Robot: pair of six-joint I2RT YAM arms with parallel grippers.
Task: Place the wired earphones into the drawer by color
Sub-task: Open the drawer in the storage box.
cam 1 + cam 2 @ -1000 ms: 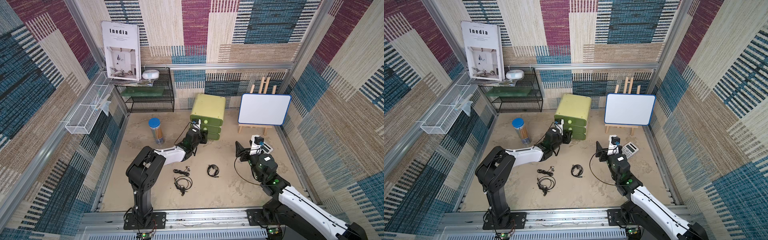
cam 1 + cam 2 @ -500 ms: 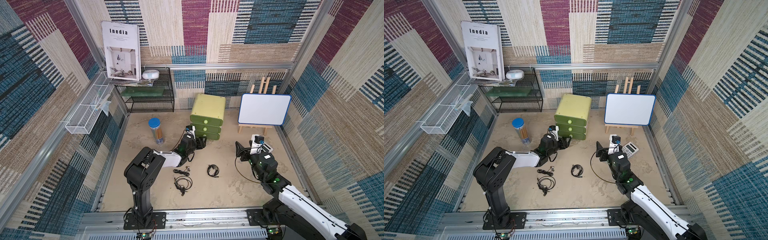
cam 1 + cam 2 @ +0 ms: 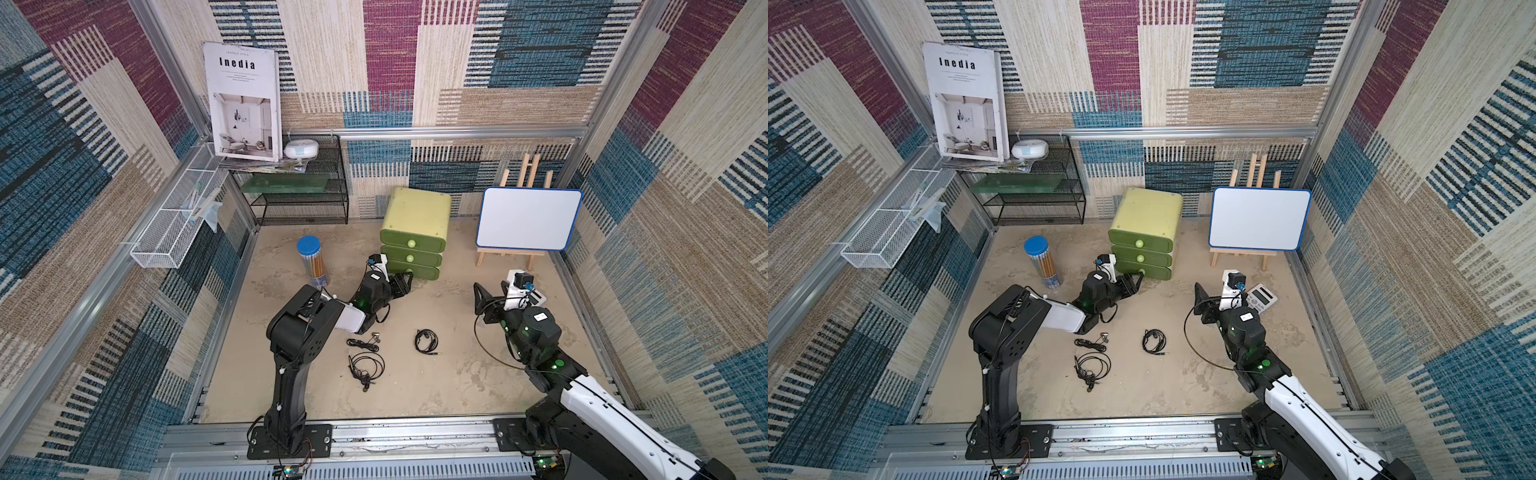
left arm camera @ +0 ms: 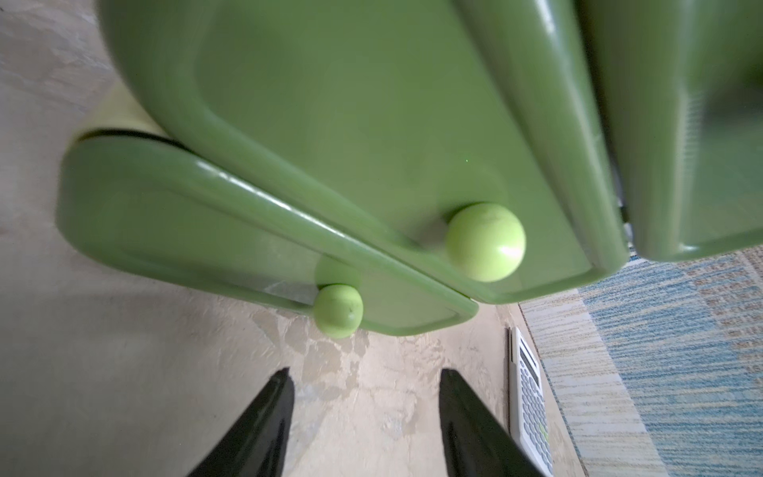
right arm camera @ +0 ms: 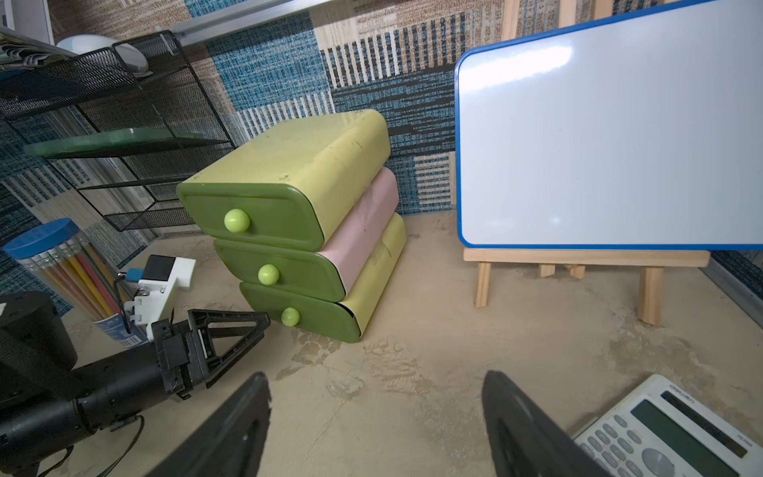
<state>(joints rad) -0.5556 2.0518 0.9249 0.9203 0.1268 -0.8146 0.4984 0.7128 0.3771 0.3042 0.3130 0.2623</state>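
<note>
Three black wired earphones lie coiled on the sandy floor in both top views (image 3: 426, 340) (image 3: 363, 343) (image 3: 365, 368) (image 3: 1153, 340). The green drawer unit (image 3: 415, 216) (image 5: 289, 231) stands at the back with three knobbed fronts. My left gripper (image 3: 405, 284) (image 4: 365, 378) is open and empty, low over the floor. It sits just short of the bottom drawer's knob (image 4: 337, 310), not touching it. My right gripper (image 3: 492, 297) (image 5: 375, 380) is open and empty above bare floor, right of the drawers. No other earphones show.
A pencil jar with a blue lid (image 3: 311, 259) stands left of the drawers. A whiteboard on an easel (image 3: 525, 218) is at the back right, and a calculator (image 3: 1261, 297) lies beside my right gripper. A black wire shelf (image 3: 299, 195) fills the back left.
My left gripper has drawn back slightly from the drawer fronts and sunk toward the floor, with its jaws a little wider. The right arm has not moved.
</note>
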